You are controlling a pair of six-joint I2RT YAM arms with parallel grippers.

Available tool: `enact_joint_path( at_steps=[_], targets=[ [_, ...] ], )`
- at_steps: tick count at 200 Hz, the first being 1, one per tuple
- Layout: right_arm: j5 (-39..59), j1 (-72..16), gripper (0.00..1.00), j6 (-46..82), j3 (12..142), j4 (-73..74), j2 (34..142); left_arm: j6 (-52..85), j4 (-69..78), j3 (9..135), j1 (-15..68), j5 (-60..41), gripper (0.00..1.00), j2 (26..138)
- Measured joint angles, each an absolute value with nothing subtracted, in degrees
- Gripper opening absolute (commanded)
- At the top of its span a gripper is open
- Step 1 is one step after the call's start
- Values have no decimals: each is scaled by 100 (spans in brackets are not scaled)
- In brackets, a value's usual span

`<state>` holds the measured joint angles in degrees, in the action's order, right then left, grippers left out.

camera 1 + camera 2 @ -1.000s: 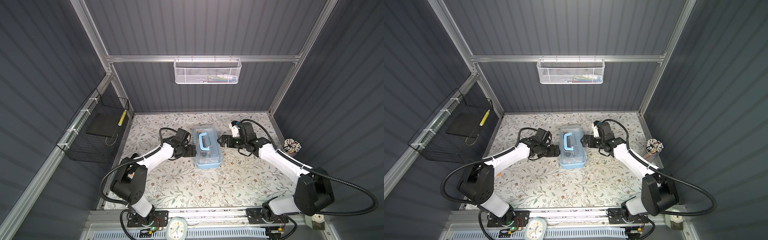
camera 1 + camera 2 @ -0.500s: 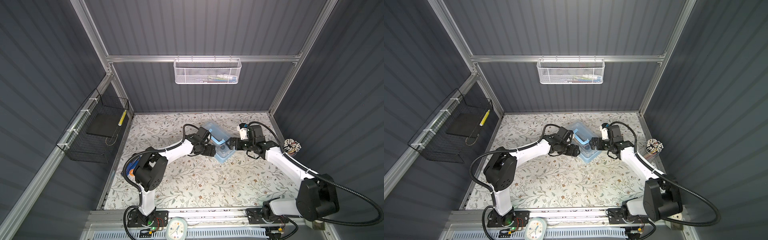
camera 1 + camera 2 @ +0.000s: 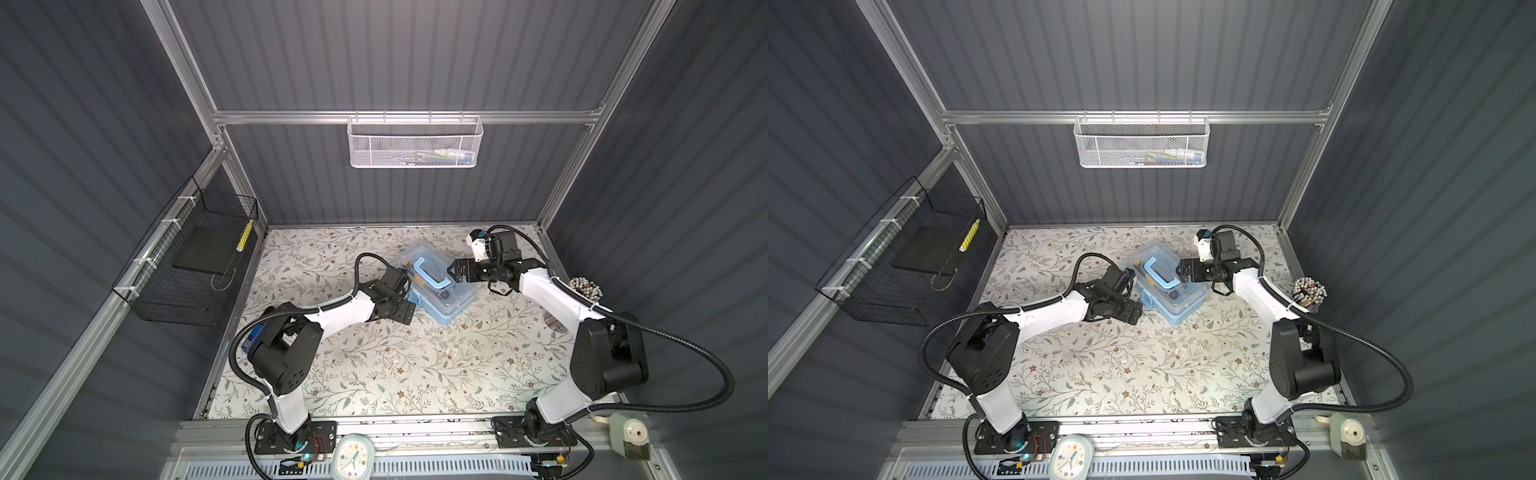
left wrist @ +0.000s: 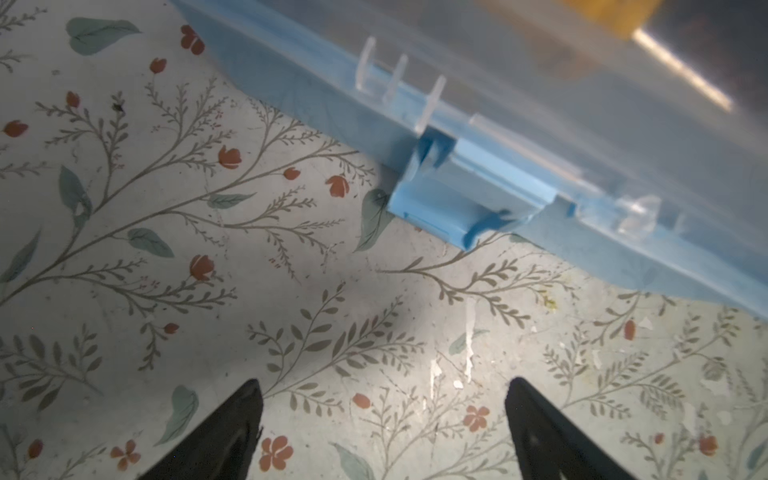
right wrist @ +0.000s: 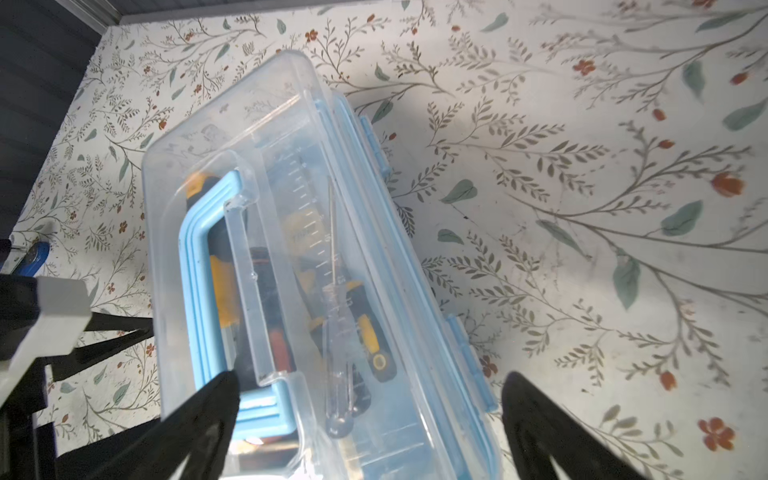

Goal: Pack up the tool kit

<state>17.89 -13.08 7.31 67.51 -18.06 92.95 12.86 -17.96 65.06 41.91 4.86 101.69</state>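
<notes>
The tool kit [image 3: 440, 291] [image 3: 1173, 295], a light-blue case with a clear lid, lies diagonally on the floral mat. Its lid is down, and its blue handle [image 5: 199, 270] lies flat on top. Through the lid [image 5: 291, 174] I see yellow-and-black screwdrivers [image 5: 365, 332] and thin metal tools. My right gripper [image 3: 453, 272] [image 5: 370, 378] hangs open over the case's right end. One fingertip is by the handle's end and the other past the hinged edge. My left gripper [image 3: 409, 313] [image 4: 383, 386] is open over bare mat, just short of the case's blue side latch [image 4: 469, 199].
A white mesh basket [image 3: 415, 141] hangs on the back wall and a black wire basket [image 3: 195, 257] on the left wall. A bundle of pencils [image 3: 586, 286] stands at the right edge. A clock [image 3: 353, 455] and a sharpener [image 3: 631, 440] sit on the front rail.
The case has turned from straight to diagonal and shifted toward the back right. My left arm has swung in to its near-left side. The right gripper has followed over the case's right end.
</notes>
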Motion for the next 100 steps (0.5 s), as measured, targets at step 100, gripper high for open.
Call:
enact_joint_path(
  at_steps=[100],
  targets=[
    [2139, -1546, 74, 1105, 6318, -2117, 9011, 596, -64, 5238, 4239, 1466, 100, 10088]
  ],
)
